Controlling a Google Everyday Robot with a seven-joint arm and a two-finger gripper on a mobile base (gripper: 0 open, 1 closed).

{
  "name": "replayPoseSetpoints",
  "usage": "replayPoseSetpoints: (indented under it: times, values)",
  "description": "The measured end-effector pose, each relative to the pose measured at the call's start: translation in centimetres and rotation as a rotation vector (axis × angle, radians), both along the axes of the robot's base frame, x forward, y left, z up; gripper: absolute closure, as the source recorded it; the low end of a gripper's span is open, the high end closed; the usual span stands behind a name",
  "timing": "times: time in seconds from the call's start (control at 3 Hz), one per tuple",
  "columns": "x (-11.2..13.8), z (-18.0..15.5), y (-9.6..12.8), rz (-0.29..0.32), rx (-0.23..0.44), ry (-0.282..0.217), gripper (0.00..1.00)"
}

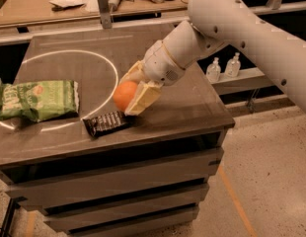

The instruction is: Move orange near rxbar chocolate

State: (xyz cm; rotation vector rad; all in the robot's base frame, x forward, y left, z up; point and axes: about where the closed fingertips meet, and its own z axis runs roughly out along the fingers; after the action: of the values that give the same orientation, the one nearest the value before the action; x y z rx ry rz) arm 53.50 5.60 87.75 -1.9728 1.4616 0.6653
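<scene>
Pale, cream-coloured fingers (pixel 143 97) of the tool (pixel 128 96) are clamped on the orange (pixel 121 95), one at each side of it. The tool is held low over the middle of the dark desk (pixel 187 107), at the end of a white arm reaching in from 2 o'clock. The orange is found just beside the chocolate bar (pixel 106 124), at about 1 o'clock from it, with the near finger's tip close to the bar's end. Whether the fruit is resting on the desk or is held just above it cannot be told. A green snack bag (pixel 39 99) lies well apart, at 9 o'clock from the bar.

The placing step is judged to be in hand: the orange is already brought near the bar, and only the set-down and release are left. For the next move, the fruit should be lowered until it is borne by the desk. The fingers should then be parted gently, so that the round fruit is not sent rolling, and lifted clear without the wrapper being nudged.
</scene>
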Motion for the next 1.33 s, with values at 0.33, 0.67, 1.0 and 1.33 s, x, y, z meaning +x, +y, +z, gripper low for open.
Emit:
replayPoseSetpoints:
  times: [0.33, 0.67, 1.0, 1.33]
  values:
    - [-0.3, 0.0, -2.0, -0.01, 0.016, 0.013, 1.0]
    - [-0.6, -0.2, -3.3, -0.014, 0.019, 0.02, 1.0]
    - [-0.9, -0.7, -3.8, -0.018, -0.005, 0.016, 0.82]
    - [-1.1, -1.1, -3.7, -0.019, -0.027, 0.009, 0.6]
